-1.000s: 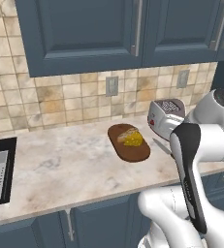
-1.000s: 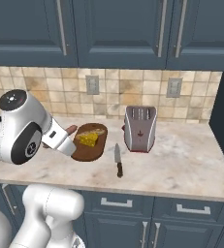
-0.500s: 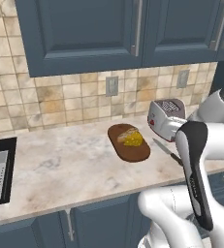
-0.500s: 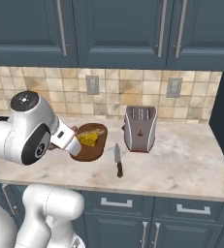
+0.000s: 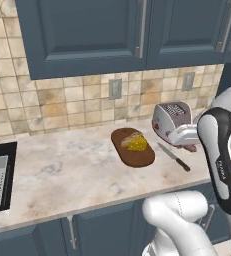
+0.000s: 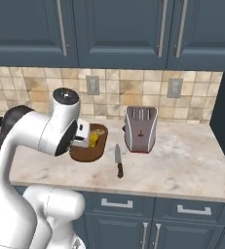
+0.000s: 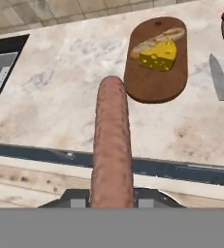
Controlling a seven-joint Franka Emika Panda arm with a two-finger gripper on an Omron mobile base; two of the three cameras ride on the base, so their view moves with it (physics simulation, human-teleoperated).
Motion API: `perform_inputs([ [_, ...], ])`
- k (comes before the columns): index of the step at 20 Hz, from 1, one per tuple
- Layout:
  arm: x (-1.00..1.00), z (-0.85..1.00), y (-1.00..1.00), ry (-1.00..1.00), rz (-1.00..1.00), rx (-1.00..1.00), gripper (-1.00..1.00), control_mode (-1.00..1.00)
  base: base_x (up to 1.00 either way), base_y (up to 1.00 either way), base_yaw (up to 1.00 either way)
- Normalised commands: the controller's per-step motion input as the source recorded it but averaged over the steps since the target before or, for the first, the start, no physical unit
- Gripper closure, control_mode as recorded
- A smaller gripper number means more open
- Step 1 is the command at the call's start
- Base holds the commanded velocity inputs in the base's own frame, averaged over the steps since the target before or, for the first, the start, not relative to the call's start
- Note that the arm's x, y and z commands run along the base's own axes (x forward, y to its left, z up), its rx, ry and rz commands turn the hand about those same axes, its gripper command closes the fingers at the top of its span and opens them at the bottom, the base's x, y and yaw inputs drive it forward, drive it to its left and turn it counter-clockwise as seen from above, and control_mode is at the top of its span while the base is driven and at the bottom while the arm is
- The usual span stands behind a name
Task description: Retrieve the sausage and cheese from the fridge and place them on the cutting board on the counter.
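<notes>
One sausage (image 7: 112, 145), nearer cutting board (image 7: 157, 77).

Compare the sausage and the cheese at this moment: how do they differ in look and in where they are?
The sausage is a long pinkish-brown cylinder; the cheese is a bright yellow wedge with holes. The sausage is clamped in the shut gripper, out over the counter's front edge; the cheese lies on the cutting board, beside a tan bread-like piece. Both are small foods.

White arm (image 6: 36, 138) w/ dark joints.
</notes>
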Motion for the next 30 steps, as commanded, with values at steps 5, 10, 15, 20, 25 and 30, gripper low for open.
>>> perform_inputs([
  [5, 0.85, -0.43, 0.33, 0.18, 0.42, -0.11, 1.0, -1.0, 0.0, 0.0, 0.0],
  [10, 0.52, -0.65, 0.15, 0.1, 0.36, -0.13, 1.0, -1.0, 0.0, 0.0, 0.0],
  [15, -0.05, -0.24, 0.0, -0.02, 0.2, -0.03, 1.0, -1.0, 0.0, 0.0, 0.0],
  [20, 0.01, -0.44, 0.0, -0.01, 0.04, 0.0, 1.0, -1.0, 0.0, 0.0, 0.0],
  [25, 0.27, -0.8, 0.1, -0.03, 0.0, 0.0, 1.0, -1.0, 0.0, 0.0, 0.0],
  [30, 0.52, -0.36, 0.0, -0.05, 0.03, 0.0, 1.0, -1.0, 0.0, 0.0, 0.0],
])
